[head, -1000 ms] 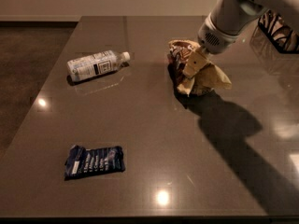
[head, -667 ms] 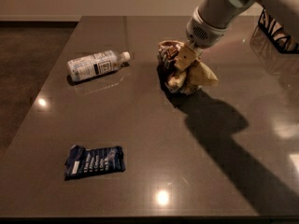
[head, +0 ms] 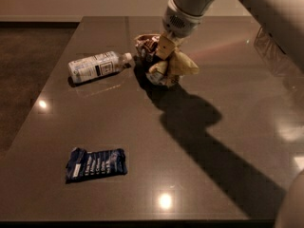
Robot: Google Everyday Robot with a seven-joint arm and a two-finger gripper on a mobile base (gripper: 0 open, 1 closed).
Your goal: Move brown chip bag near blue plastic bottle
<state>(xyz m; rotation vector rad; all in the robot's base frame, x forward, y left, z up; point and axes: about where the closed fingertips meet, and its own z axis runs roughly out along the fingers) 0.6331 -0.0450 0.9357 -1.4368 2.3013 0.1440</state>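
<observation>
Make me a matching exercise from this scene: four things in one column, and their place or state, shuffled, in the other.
Things:
1. brown chip bag
2. blue plastic bottle
3. dark blue packet
4. gripper

Place or state:
A. lying on its side, white cap pointing toward the chip bag
B. flat at the near left of the table
C. closed on the top of the crumpled bag, at the far middle of the table
D. crumpled, held just right of the bottle's cap

Pairs: 1-D, 2-A, 3-B, 4-C
</observation>
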